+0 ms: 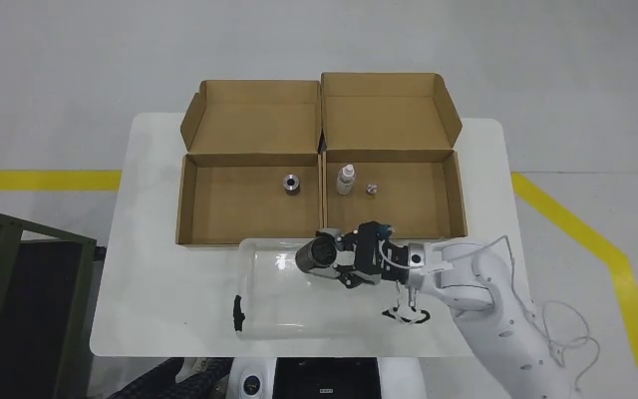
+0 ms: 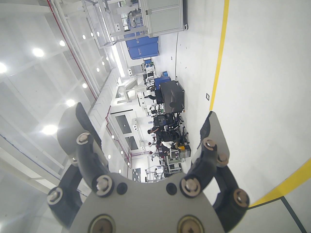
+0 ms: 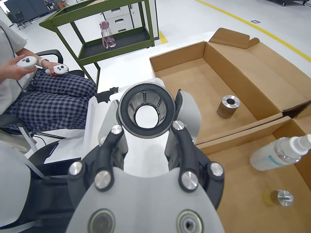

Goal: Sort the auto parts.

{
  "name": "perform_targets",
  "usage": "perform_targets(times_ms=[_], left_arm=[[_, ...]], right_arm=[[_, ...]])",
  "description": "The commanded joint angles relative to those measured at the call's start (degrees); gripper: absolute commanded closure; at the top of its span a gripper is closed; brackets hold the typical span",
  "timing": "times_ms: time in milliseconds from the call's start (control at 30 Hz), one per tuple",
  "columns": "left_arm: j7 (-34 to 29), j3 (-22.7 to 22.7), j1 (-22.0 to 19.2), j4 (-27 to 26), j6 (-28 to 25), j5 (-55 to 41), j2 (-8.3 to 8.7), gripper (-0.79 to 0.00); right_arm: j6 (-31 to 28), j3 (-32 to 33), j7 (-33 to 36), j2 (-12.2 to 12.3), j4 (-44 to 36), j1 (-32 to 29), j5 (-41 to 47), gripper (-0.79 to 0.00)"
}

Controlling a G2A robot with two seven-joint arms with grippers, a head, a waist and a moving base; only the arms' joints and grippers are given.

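**A:** What has the right end effector (image 3: 148, 110) got?

**B:** Its two fingers are clamped on a metal sleeve (image 3: 147, 90) with a black ring round its mouth, one finger on each side of the barrel. The sleeve lies on its side between them. Its open end faces the wrist camera, so you look straight down the bore.

**A:** And where is that over the desk (image 1: 150, 249)?

**B:** From above, the sleeve is held over the far rim of a clear tray (image 1: 243, 284) that sits at the desk's near edge. It is just short of the front walls of two open cardboard boxes standing side by side. It hangs near the seam where the boxes meet, slightly toward the left box (image 1: 214, 204).

**A:** What is in the boxes?

**B:** The left box holds one steel bushing (image 1: 289, 184), upright with its hole facing up and apart from every wall. The right box (image 1: 429, 199) holds a small spray bottle (image 1: 345, 180) close to the shared wall, and just beside it a small round metal part (image 1: 372, 187). Both box lids are folded back, away from the robot.

**A:** Anything else near the tray?

**B:** A black scrap (image 1: 237, 314) at its near left corner, well apart from the sleeve.

**A:** And the left end effector (image 2: 145, 112)?

**B:** Its fingers are spread wide with nothing between them. It points out at the workshop floor and the ceiling lights.
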Motion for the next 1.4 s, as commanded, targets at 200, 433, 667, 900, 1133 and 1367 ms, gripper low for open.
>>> perform_targets(times_ms=[200, 433, 667, 900, 1133, 1367], left_arm=[[0.0, 0.0, 0.0, 0.0, 0.0, 0.0, 0.00, -0.785], [0.0, 0.0, 0.0, 0.0, 0.0, 0.0, 0.00, -0.785], [0.0, 0.0, 0.0, 0.0, 0.0, 0.0, 0.00, -0.785], [0.0, 0.0, 0.0, 0.0, 0.0, 0.0, 0.00, -0.785], [0.0, 0.0, 0.0, 0.0, 0.0, 0.0, 0.00, -0.785], [0.0, 0.0, 0.0, 0.0, 0.0, 0.0, 0.00, -0.785]], right_arm=[[2.4, -1.3, 0.9, 0.1, 1.3, 1.0, 3.1, 0.000], [2.4, -1.3, 0.9, 0.1, 1.3, 1.0, 3.1, 0.000], [2.4, -1.3, 0.9, 0.1, 1.3, 1.0, 3.1, 0.000], [2.4, -1.3, 0.9, 0.1, 1.3, 1.0, 3.1, 0.000], [3.7, -2.0, 0.5, 0.0, 1.1, 0.9, 2.6, 0.000], [6.5, -5.8, 2.2, -0.6, 2.3, 4.7, 2.8, 0.000]])
